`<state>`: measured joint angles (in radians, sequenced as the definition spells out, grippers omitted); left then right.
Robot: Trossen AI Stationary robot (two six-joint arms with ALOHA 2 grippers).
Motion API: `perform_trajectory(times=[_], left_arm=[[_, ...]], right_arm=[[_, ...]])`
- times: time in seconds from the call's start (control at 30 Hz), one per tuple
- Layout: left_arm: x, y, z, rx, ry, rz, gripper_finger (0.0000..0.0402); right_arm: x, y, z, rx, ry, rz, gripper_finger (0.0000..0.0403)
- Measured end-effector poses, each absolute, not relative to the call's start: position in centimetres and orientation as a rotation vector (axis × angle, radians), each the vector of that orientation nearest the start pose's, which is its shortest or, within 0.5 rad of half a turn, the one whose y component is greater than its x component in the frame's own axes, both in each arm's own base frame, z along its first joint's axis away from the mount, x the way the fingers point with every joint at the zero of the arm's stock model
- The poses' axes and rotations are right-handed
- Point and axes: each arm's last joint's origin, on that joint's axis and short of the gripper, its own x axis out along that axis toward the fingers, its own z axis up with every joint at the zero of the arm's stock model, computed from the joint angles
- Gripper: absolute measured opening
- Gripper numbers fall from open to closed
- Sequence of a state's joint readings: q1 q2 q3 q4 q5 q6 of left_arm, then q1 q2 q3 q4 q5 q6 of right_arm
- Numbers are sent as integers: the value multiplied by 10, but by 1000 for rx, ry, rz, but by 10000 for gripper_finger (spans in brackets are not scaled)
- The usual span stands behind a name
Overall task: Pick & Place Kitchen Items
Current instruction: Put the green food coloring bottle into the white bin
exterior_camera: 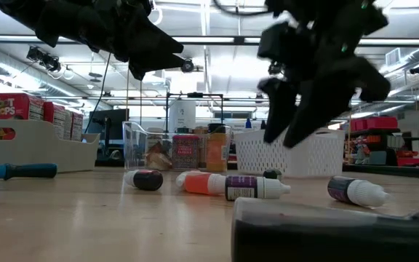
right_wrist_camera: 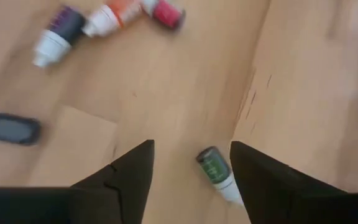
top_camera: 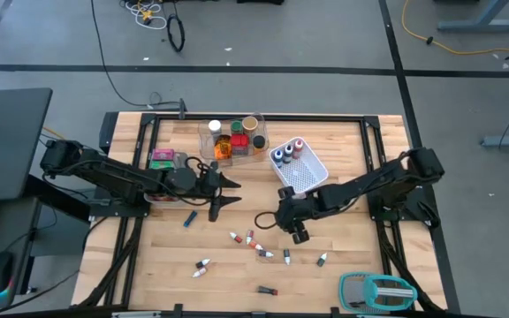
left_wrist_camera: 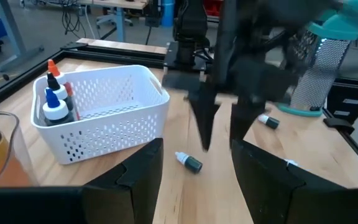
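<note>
Wooden bench point(top_camera: 148, 256), both arms over it. White mesh basket point(top_camera: 306, 174) at rear centre-right holds several bottles; clear tray point(top_camera: 224, 152) beside it holds jars. Right pincer point(right_wrist_camera: 191, 163) hangs above the bench centre, fingers spread, grasping nothing; a white-capped green vial point(right_wrist_camera: 215, 169) lies on the wood between the fingertips. Left pincer point(left_wrist_camera: 194, 163) hovers left of centre, fingers apart, empty. Other vials point(top_camera: 256, 244) lie scattered nearby on the front half.
</note>
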<state>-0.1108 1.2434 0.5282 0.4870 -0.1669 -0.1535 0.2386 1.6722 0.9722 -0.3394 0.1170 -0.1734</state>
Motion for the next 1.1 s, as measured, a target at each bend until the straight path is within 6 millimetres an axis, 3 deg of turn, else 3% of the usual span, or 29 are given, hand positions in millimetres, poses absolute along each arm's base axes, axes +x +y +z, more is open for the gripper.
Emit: perform_trajectory(times=[0.4, 0.67, 0.83, 1.1], left_arm=[[252, -23, 217, -121, 217, 77, 201], [252, -23, 216, -121, 221, 77, 201], [252, -23, 216, -120, 225, 78, 201], [252, -23, 216, -104, 226, 76, 201]], right_arm=[[329, 47, 133, -298, 1148, 149, 214], [330, 42, 129, -372, 1165, 172, 208], [329, 43, 128, -308, 1179, 172, 178], [327, 44, 127, -133, 1202, 133, 96]])
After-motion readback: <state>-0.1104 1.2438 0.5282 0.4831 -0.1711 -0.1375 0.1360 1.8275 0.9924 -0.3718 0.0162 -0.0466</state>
